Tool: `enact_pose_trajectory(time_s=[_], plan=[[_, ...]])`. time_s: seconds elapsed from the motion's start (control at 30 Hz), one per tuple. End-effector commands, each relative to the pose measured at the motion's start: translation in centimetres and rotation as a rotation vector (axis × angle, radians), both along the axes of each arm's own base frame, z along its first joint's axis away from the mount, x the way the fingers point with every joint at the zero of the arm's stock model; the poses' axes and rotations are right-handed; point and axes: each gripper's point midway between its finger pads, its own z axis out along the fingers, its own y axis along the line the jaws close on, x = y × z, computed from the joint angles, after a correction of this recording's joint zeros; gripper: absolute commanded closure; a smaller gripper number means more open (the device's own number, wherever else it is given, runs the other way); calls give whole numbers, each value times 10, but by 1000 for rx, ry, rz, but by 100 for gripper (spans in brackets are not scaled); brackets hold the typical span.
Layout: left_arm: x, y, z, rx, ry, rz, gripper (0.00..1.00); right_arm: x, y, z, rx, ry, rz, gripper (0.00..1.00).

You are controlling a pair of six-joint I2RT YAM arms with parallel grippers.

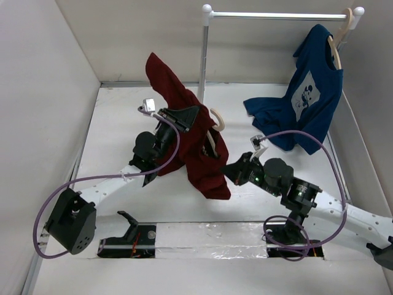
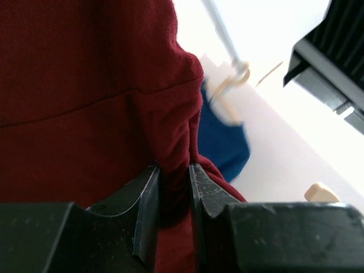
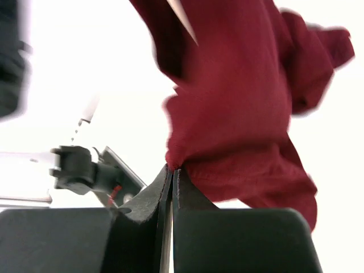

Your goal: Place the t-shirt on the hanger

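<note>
On the left half of the counter (image 1: 116, 123) our left arm reaches from the near-left corner toward the middle. Our left gripper (image 1: 191, 117) is raised off the surface. In the left wrist view its fingers (image 2: 149, 205) are close together and pinch a gathered fold of the t-shirt (image 2: 85, 85).

The maroon t-shirt (image 1: 202, 161) hangs in the air over the middle of the counter. One part sticks up toward the far edge, and the bulk droops toward the near edge with its lowest hem close to the surface.

At the right edge of the cloth, just beside our left gripper, we see the pale curved hook of the hanger (image 1: 219, 120). A second pale strip shows lower among the folds, and the rest of the hanger is hidden.

Right of centre, our right gripper (image 1: 228, 171) meets the lower right side of the shirt. The right wrist view shows its jaws pressed together on a small bunch of the hem, with the t-shirt (image 3: 239, 96) spreading above them.

At the far edge stands a white rack (image 1: 203, 55). From the right end of its rail, over the far-right corner, a blue shirt (image 1: 310, 101) hangs on a second hanger (image 1: 339, 38), and its lower part lies on the counter.
</note>
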Motion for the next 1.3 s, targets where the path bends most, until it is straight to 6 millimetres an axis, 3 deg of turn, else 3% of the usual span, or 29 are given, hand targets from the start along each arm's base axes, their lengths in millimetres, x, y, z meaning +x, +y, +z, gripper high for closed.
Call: enact_pose_trajectory(time_s=[0.0,0.03,0.1,0.17,0.2,0.33,0.47,0.53,0.57,0.6,0.73,0.87,0.9,0.97,1.17,1.2,1.27], plan=[[-19,1,-3,-76,3,-96,100,1,9,52,28,-98,40,100],[-22,0,-20,-64,36,-112,100,3,12,59,28,-110,45,100],[-31,-2,-29,-79,66,-159,100,7,22,64,24,-115,58,100],[-34,1,-42,-79,102,-174,100,5,33,55,4,-98,99,100],[-34,4,-45,-78,114,-183,100,6,39,34,-42,-60,116,100],[-40,13,-68,-98,174,-220,100,-6,51,-17,-84,39,171,100],[-48,8,-88,-101,230,-279,100,-10,47,-39,-94,82,153,97],[-50,6,-99,-92,257,-294,100,-9,43,-36,-91,76,137,87],[-49,5,-106,-79,269,-291,100,-8,42,-35,-94,71,133,75],[-47,5,-111,-69,282,-285,100,-8,41,-31,-92,63,130,69],[-44,3,-133,-45,329,-275,100,-3,36,-17,-99,31,103,51],[-43,0,-143,-57,347,-289,100,-2,35,0,-76,4,99,52],[-43,0,-143,-59,344,-296,100,-1,36,4,-59,-9,99,80],[-44,-2,-146,-66,355,-307,100,2,39,4,-47,-16,91,100],[-48,-4,-137,-83,332,-320,100,19,49,4,-38,-67,35,98],[-49,-6,-140,-66,341,-318,100,20,51,4,-36,-76,36,88],[-51,-7,-135,-64,329,-313,100,23,55,0,-34,-82,38,78]])
